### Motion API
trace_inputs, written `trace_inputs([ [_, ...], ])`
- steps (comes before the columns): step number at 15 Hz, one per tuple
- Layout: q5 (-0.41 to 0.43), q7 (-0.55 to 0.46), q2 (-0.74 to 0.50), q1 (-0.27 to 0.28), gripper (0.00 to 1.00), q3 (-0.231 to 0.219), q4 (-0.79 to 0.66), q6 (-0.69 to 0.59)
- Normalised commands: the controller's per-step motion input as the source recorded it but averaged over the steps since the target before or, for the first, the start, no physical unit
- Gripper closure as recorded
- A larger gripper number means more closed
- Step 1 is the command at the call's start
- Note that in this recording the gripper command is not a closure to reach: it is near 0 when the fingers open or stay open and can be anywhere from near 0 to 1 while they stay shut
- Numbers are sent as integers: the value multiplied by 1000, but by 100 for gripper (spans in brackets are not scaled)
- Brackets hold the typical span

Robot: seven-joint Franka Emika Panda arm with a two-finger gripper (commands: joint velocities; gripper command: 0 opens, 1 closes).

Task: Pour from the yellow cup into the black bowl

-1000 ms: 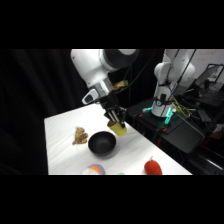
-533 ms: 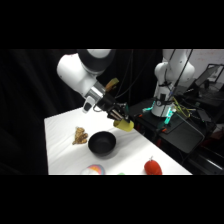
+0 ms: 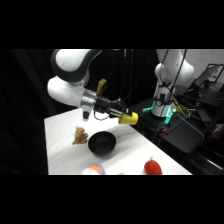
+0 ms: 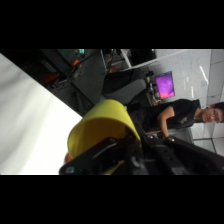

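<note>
Both views are dim and soft-focused. The surface point(image 3: 65, 145) is brightly lit against a dark background. In the wrist view, a monitor point(image 4: 165, 86) glows magenta.

the yellow cup point(image 3: 129, 118) point(image 4: 102, 130) has a smooth, matt, plastic-looking wall. the black bowl point(image 3: 102, 143) is matt, with a faint sheen on its rim. the white table point(image 3: 65, 155) is smooth and matt. the arm shell point(image 3: 70, 75) is glossy white plastic. the gripper point(image 3: 120, 115) linkage looks like matt black plastic.
</note>
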Motion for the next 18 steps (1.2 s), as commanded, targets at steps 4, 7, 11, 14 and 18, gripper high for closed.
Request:
trace_inputs([
  [4, 177, 171, 179, -48, 10, 8, 383, -276],
  [7, 50, 50, -197, -3, 10, -44, -51, 209],
  [11, -153, -196, -655, 55, 10, -87, -688, 696],
  [14, -160, -179, -808, 87, 10, -104, -987, 838],
  [18, 9, -136, -752, 74, 9, -98, -990, 921],
])
